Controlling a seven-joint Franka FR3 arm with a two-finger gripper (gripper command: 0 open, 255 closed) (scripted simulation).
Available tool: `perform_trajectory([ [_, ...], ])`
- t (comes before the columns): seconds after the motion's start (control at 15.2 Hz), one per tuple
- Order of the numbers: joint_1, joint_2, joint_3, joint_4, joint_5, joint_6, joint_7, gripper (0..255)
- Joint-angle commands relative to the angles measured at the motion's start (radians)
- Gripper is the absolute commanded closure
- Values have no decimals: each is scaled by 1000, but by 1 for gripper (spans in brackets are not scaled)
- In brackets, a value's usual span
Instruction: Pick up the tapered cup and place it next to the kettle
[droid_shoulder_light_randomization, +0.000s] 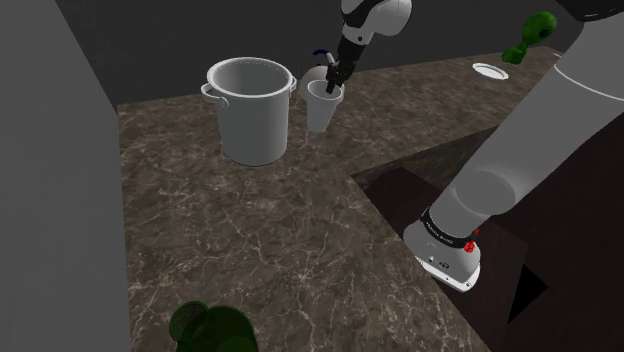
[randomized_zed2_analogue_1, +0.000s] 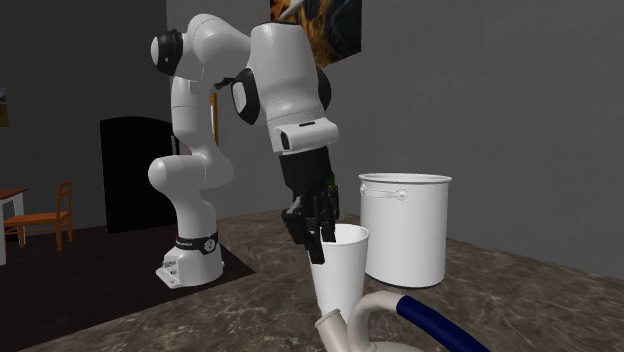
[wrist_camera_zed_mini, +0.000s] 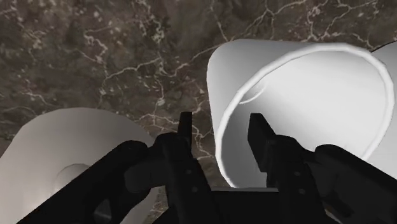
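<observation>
The white tapered cup (droid_shoulder_light_randomization: 322, 108) (randomized_zed2_analogue_1: 340, 272) (wrist_camera_zed_mini: 305, 108) stands upright on the dark marble counter (droid_shoulder_light_randomization: 260, 230). It is right beside the white kettle (droid_shoulder_light_randomization: 316, 70), whose blue-and-cream handle (randomized_zed2_analogue_1: 430, 322) shows in the second exterior view. My black gripper (droid_shoulder_light_randomization: 335, 84) (randomized_zed2_analogue_1: 318, 240) (wrist_camera_zed_mini: 221, 122) reaches down onto the cup's rim. One finger (wrist_camera_zed_mini: 186, 127) is outside the wall and the other (wrist_camera_zed_mini: 257, 130) is inside the cup. The fingers stand apart, with a little room on each side of the rim. The kettle's rounded white body (wrist_camera_zed_mini: 63, 149) lies beside the outer finger.
A large white pot (droid_shoulder_light_randomization: 252, 110) (randomized_zed2_analogue_1: 405, 228) with side handles stands close to the cup, on the shoulder view's left. A white plate (droid_shoulder_light_randomization: 489, 70) and a green object (droid_shoulder_light_randomization: 530, 35) sit far back. A grey wall (droid_shoulder_light_randomization: 50, 150) bounds the counter's left side.
</observation>
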Motion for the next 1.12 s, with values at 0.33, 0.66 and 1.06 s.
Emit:
perform_trajectory([
  [0.33, -3, -20, -2, 13, -12, -31, 8, 0],
  [0.66, -12, -69, -8, 55, -41, -120, 27, 0],
  [1.06, -12, -69, -8, 55, -41, -120, 27, 0],
])
